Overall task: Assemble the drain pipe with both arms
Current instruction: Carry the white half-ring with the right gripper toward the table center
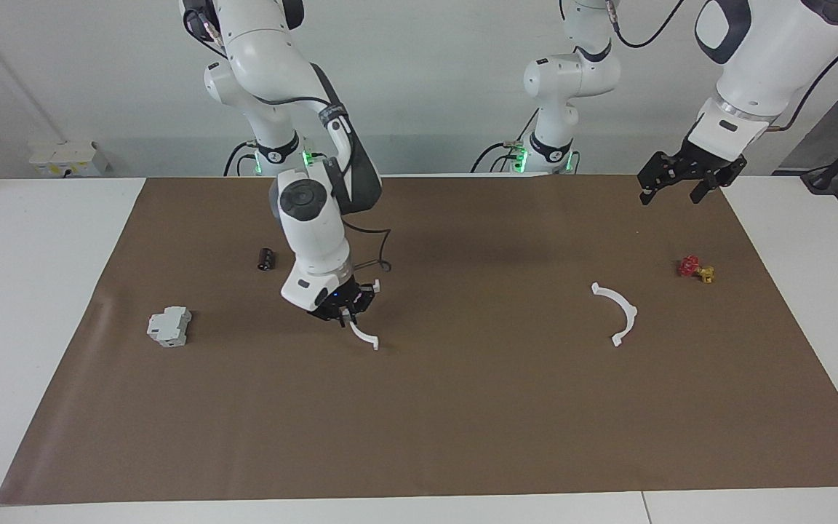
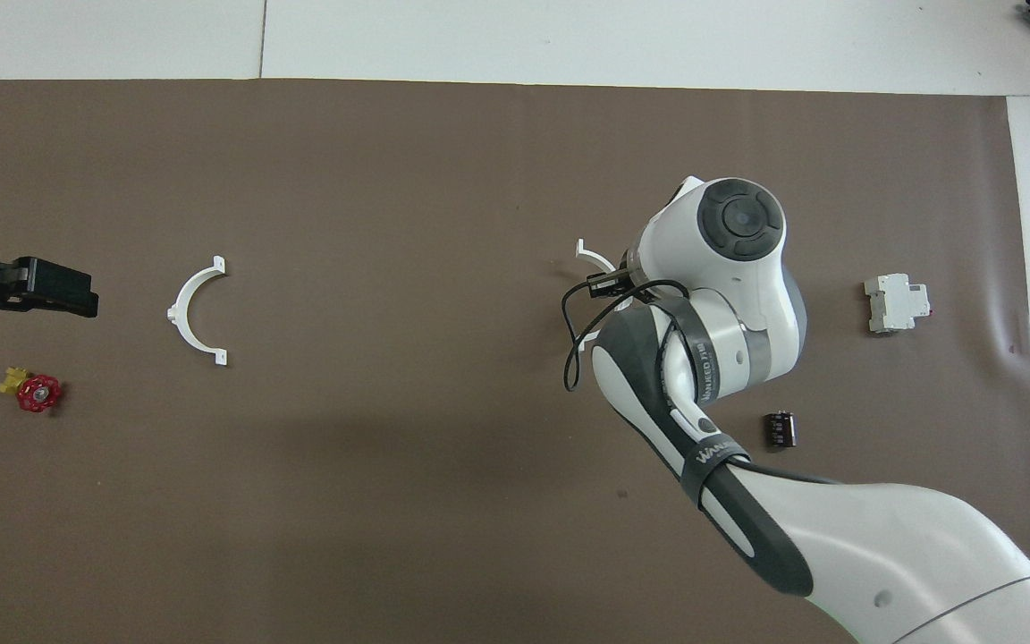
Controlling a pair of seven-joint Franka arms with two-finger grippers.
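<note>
Right tool pinching one white half-ring, lifted over mid-desk (end dangling); left tool hangs spread above the desk's edge, other half-ring lying flat.

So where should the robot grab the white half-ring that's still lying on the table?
Probably the middle of the free half-ring's arch, coming straight down. It lies flat on the mat, so only its thin band offers two sides to pinch, and the tabbed ends stay free for joining. The open left gripper hangs nearest it.
</note>
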